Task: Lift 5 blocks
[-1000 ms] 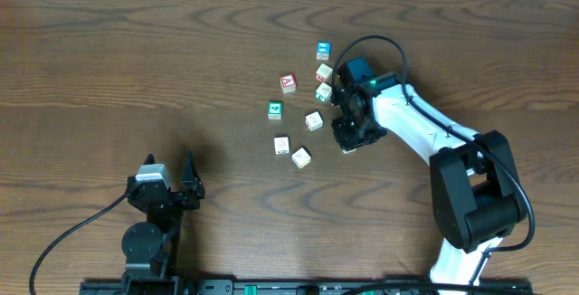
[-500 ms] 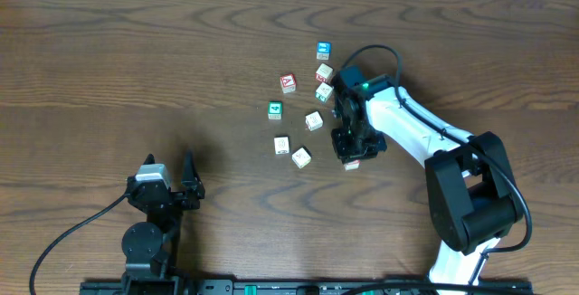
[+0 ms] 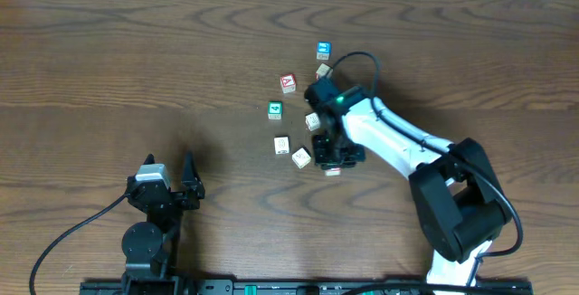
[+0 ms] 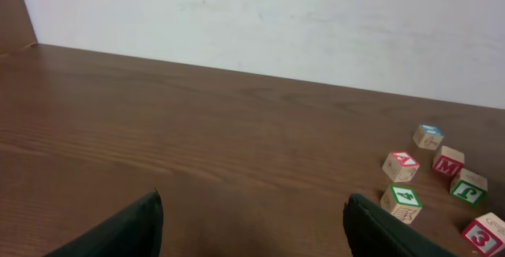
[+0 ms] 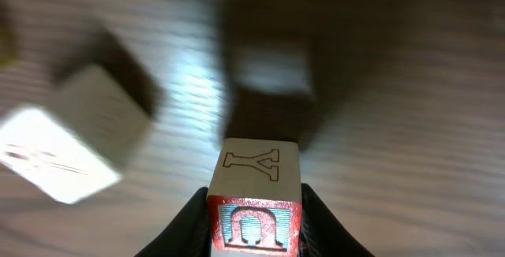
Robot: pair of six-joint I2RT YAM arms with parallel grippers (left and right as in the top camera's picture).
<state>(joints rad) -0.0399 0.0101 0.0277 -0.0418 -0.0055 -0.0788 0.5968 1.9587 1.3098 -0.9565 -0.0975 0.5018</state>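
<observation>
Dark brown wood-grain table [image 3: 136,60] meets a plain white wall [image 4: 276,20] at its far edge; right gripper [image 3: 333,157] clamps a cream wooden letter cube [image 5: 254,180], left gripper [image 4: 252,221] gapes.

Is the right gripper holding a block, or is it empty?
Holding. In the right wrist view, the right gripper is shut on the Y block, with the jaws pressing against both of its sides.

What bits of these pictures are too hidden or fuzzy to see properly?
Overhead: the right gripper covers most of the wooden Y cube it holds.
Right wrist: the pale wooden cube on the left is blurred, so its markings are unreadable.
Left wrist: the red-numbered wooden cube is cut off by the bottom right corner.
</observation>
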